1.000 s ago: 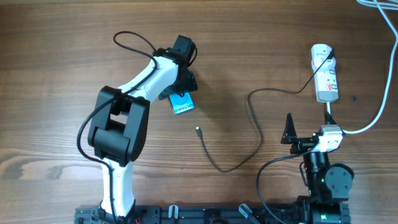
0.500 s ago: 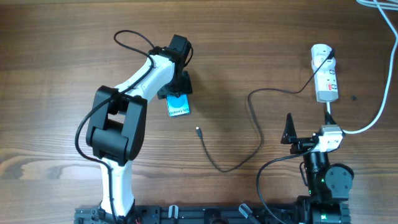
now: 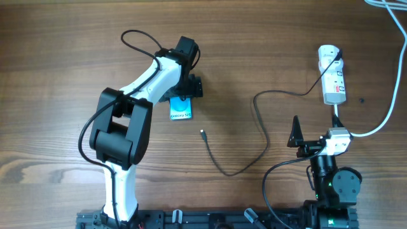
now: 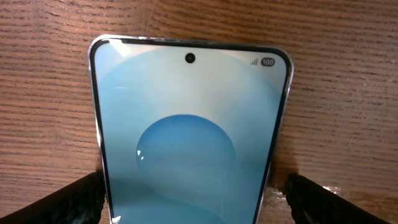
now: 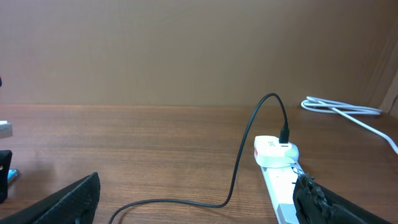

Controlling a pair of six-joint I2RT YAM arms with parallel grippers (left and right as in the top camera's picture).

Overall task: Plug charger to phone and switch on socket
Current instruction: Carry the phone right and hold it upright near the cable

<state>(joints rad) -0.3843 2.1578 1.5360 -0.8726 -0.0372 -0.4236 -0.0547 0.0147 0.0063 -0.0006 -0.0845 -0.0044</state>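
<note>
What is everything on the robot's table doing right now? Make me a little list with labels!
phone: lying flat, screen lit, nothing plugged in
left tool: straddling the phone, grip unclear
charger: black cable from the socket, tip loose, apart from the phone
socket: white strip, white plug in it
right tool: open, holding nothing

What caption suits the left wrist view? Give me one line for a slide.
Left gripper straddles the lit phone lying flat on the wooden table, one finger at each side.
</note>
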